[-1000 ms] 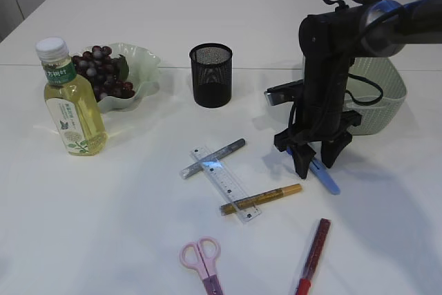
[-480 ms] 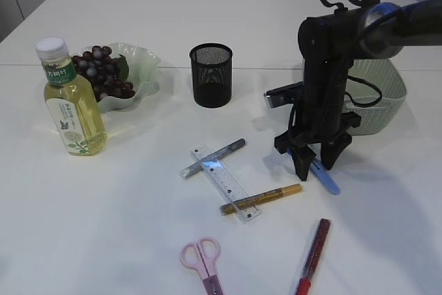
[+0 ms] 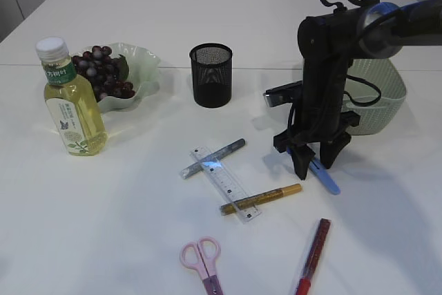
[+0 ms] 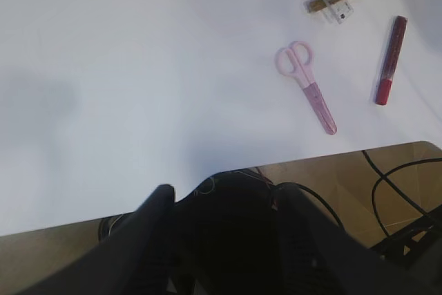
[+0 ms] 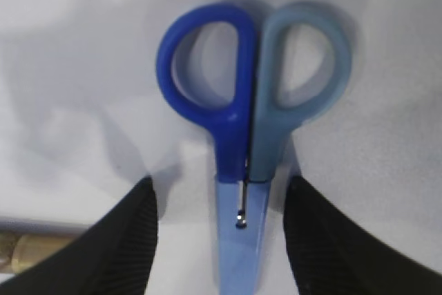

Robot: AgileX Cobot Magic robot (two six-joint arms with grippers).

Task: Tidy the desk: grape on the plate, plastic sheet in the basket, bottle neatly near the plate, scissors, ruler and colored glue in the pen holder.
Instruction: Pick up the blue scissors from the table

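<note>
The right claw point(image 3: 316, 162) stands spread over the blue scissors point(image 5: 250, 150), a finger on either side, not gripping; they lie flat on the counter point(image 3: 124, 219) beside the basket point(image 3: 387, 101), right of the pen holder point(image 3: 211, 74). The left claw point(image 4: 228, 240) sits at the counter's edge; it is part open and empty.

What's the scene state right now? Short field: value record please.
right gripper: open, fingers straddling the blue scissors lying flat on the table
left gripper: over the table's near edge, holding nothing
grapes: on the plate
bottle: upright beside the plate
pen holder: upright
still on table: ruler, pink scissors, silver, gold and red glue pens
basket: behind right arm
</note>
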